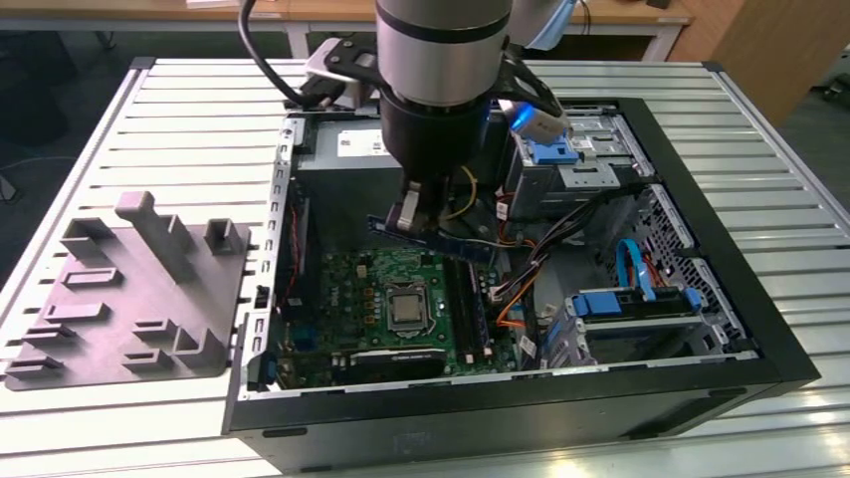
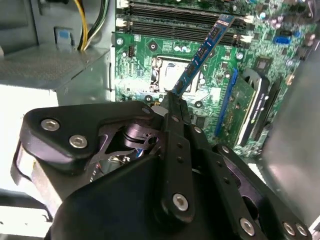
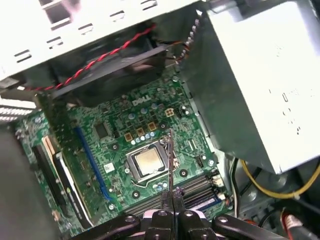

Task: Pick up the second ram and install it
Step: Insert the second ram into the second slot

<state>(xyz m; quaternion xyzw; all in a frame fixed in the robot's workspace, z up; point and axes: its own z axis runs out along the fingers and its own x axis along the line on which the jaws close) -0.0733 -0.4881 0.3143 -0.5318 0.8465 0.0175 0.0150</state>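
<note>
Nearest is the black wall of the open computer case (image 1: 505,418), which lies on its side on a slatted metal table (image 1: 797,269). On the case floor the green motherboard (image 1: 358,289) lies flat. A square CPU socket (image 1: 402,306) sits near its middle, and dark memory slots (image 1: 463,299) run along its edge on the exterior view's right.

Over the motherboard, just past the socket, the second ram (image 1: 452,244) hangs in the air, looking slanted in the exterior view. The gripper (image 1: 414,229) has its claw pinched tight on the stick near one end, so most of its length juts free.

In the second wrist view the second ram (image 2: 202,52) is a long, narrow blue-green strip with a row of small dark chips down one face. It reaches out from the gripper (image 2: 173,97), across the CPU socket (image 2: 167,75), toward the memory slots (image 2: 185,22). I cannot tell whether its far end touches them.

In the first wrist view the stick is edge-on, a thin line (image 3: 170,155) rising from the gripper (image 3: 173,200) beside the CPU socket (image 3: 147,165).

Beyond the motherboard sits the grey power supply (image 1: 352,149), with yellow wires (image 2: 82,25) trailing from it. Drive bays (image 1: 564,149) with blue tabs stand off toward the exterior view's right.

Outside the case, on the exterior view's left of the motherboard, a grey plastic tray (image 1: 133,289) with upright tabs rests on the table.
</note>
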